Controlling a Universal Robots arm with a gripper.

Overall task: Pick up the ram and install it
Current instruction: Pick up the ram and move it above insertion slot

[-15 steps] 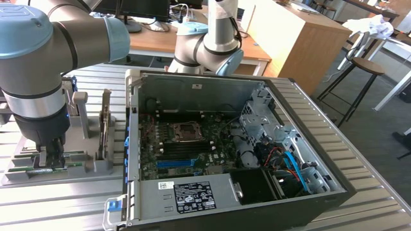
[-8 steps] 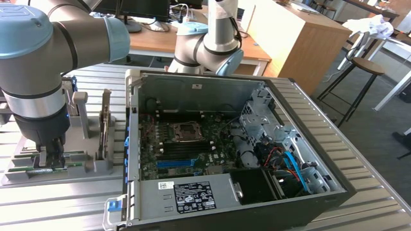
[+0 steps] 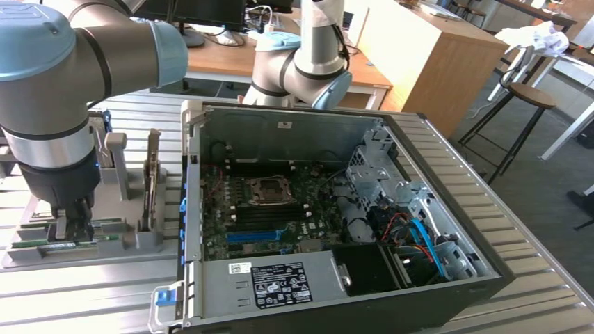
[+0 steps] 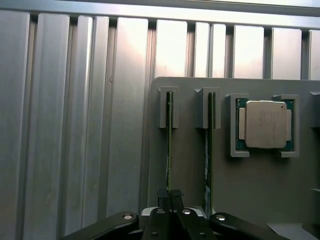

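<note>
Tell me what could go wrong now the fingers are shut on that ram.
The fingers pinch the ram by its thin edge, so it may tilt or slip when lifted. The second stick stands close beside it in the grey holder and could get knocked. The computer case wall beside the holder could be struck.

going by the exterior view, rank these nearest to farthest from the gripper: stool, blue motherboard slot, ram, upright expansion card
1. ram, between the gripper fingertips, exterior view's left
2. upright expansion card, standing just beside
3. blue motherboard slot, inside the computer case
4. stool, far exterior view's right
</note>
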